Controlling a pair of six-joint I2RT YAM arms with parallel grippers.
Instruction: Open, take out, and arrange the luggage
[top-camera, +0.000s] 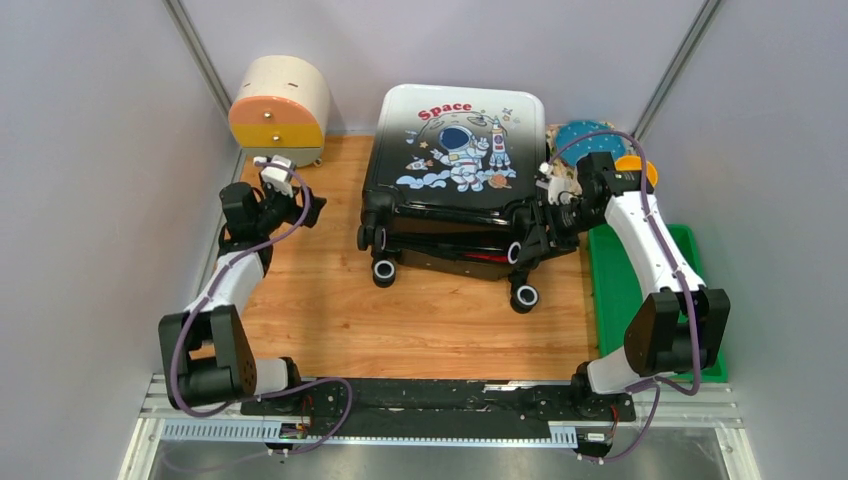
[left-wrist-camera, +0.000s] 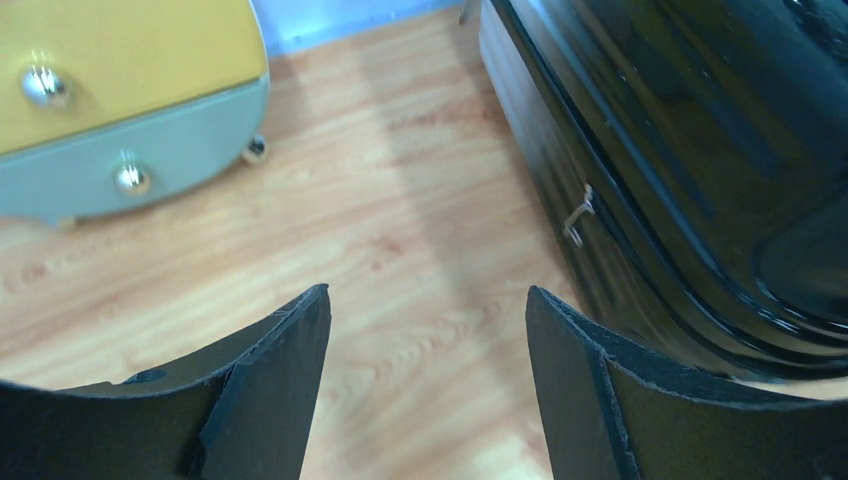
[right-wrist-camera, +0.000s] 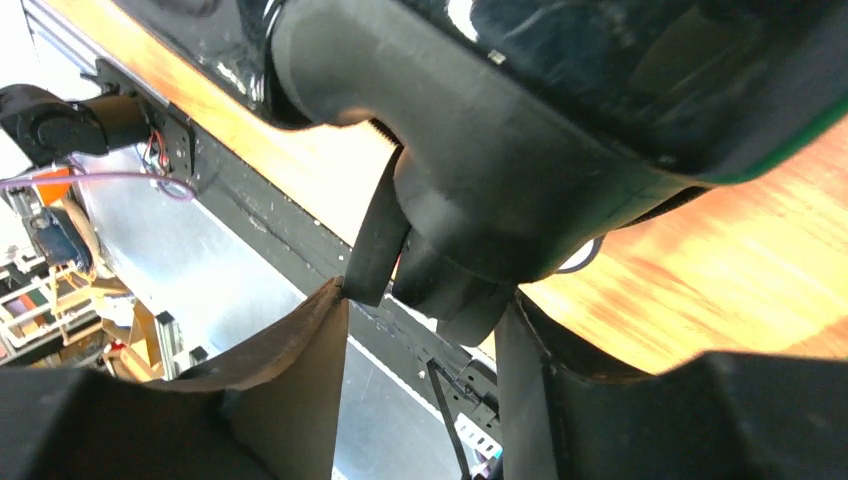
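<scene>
At centre, case (top-camera: 455, 150): barely ajar, contents unseen.
Right pincer (top-camera: 537, 238): clamped on its wheel corner.
Left pincer (left-wrist-camera: 428, 300): apart, empty.
Remaining: opening fully, unpacking, arranging.

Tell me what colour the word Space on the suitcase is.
Red, on the white end of the suitcase; top external view shows it best.

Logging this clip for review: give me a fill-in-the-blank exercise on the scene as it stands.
1. The red word on the suitcase lid reads ____.
2. On the left gripper, the fingers stand ____, holding nothing.
3. The green tray lies beneath the ____ arm.
4. The round drawer box sits at the table's back ____ corner.
Missing words: Space; open; right; left.
</scene>
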